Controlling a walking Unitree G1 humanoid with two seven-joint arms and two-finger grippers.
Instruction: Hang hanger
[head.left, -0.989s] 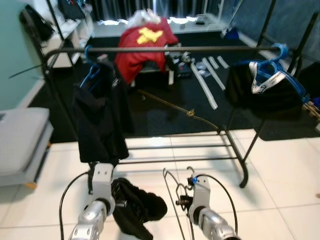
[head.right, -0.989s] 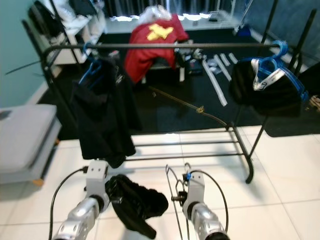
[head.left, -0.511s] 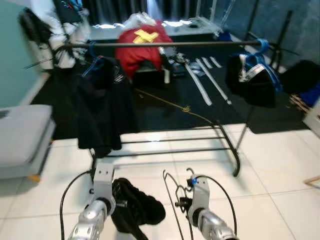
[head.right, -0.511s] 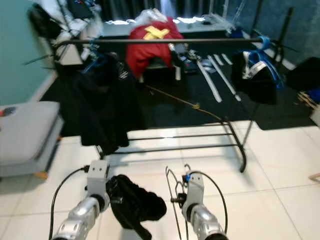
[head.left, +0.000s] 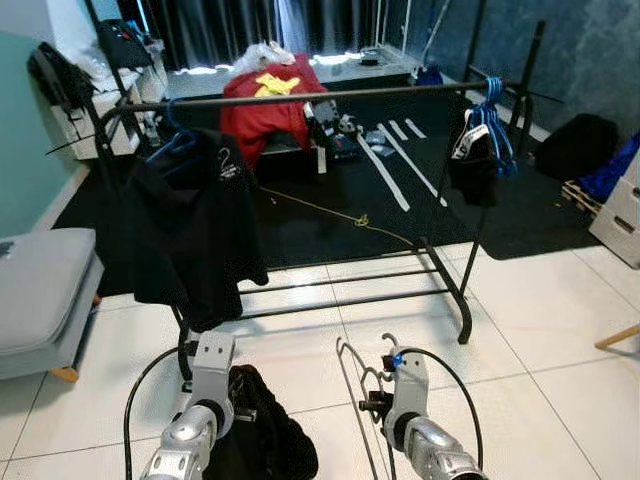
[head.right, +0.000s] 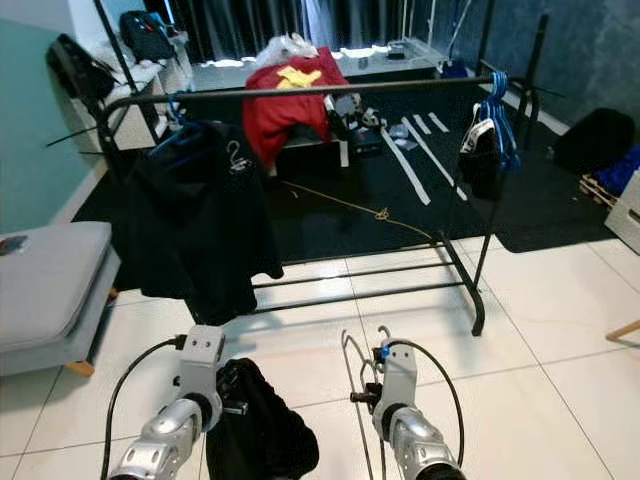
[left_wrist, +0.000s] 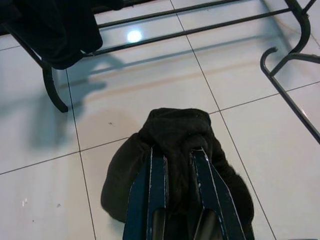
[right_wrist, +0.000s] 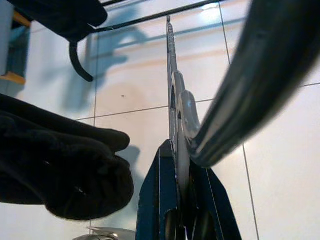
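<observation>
Hanger of thin silver wire is clamped in the right gripper, whose two black fingers are pinched narrow on the flat of the wire, and it is held low over the white tiled floor with its hook end up, near the base of the clothes rack. That black metal rack is the largest thing ahead, a long top rail on two end posts with low rails near the floor, standing where the tiles meet a dark carpet. A black shirt hangs on a blue hanger at the robot's left end of the rail, and a dark garment on blue hangers hangs at the right end; the stretch of rail between them is bare. A grey cushioned seat sits at the far left against a teal wall. Behind the rack, a red garment with a yellow mark is draped over something on the carpet, and white strips lie on the carpet near it. The left gripper has its fingers closed narrowly on a bunched black cloth, held just above the tiles to the left of the wire hanger and apart from it.
</observation>
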